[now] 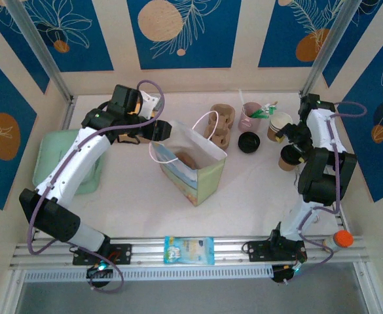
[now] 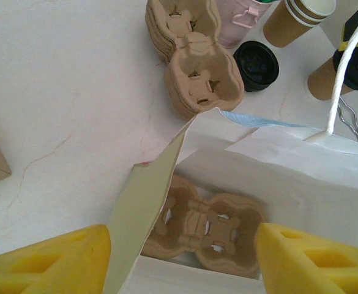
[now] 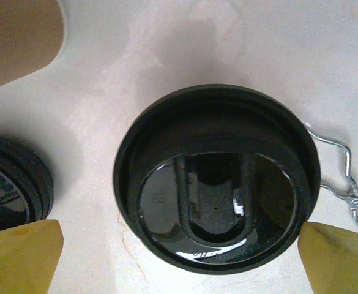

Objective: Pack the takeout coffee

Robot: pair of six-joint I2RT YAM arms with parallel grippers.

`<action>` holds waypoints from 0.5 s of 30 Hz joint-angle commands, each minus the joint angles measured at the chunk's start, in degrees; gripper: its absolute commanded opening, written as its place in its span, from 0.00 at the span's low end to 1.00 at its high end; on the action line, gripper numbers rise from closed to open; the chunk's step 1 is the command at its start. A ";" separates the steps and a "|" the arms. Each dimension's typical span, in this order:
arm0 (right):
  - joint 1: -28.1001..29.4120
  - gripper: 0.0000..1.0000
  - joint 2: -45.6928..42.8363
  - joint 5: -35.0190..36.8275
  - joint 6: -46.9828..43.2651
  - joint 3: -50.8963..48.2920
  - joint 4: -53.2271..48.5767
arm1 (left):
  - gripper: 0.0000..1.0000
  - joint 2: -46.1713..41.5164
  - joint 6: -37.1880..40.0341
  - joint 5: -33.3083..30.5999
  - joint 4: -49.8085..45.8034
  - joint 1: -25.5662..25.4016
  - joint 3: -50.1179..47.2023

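The takeout coffee (image 1: 287, 161), a short brown cup with a black lid (image 3: 215, 177), stands at the right of the table. My right gripper (image 1: 294, 145) hovers straight above it, open, with one yellow fingertip (image 3: 19, 257) on each side of the lid and nothing gripped. The white paper bag (image 1: 192, 163) stands open mid-table with a brown cup carrier (image 2: 206, 226) lying inside. At the bag's left rim my left gripper (image 1: 145, 134) is open. One greenish bag wall (image 2: 142, 226) rises between its fingers (image 2: 50, 263), unpinched. The coffee (image 2: 325, 79) also peeks from behind the bag's cord handle.
Behind the bag lie stacked cup carriers (image 1: 220, 124), a pink cup of utensils (image 1: 249, 116), lidless paper cups (image 1: 279, 124) and loose black lids (image 1: 249, 142). A green tray (image 1: 54, 160) sits at the left. A wire clip (image 3: 341, 177) lies beside the coffee.
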 commanded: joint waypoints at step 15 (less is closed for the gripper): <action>-2.18 0.99 -3.42 0.50 -0.59 -0.06 -3.30 | 0.64 -1.29 0.08 0.49 -0.44 0.64 -0.54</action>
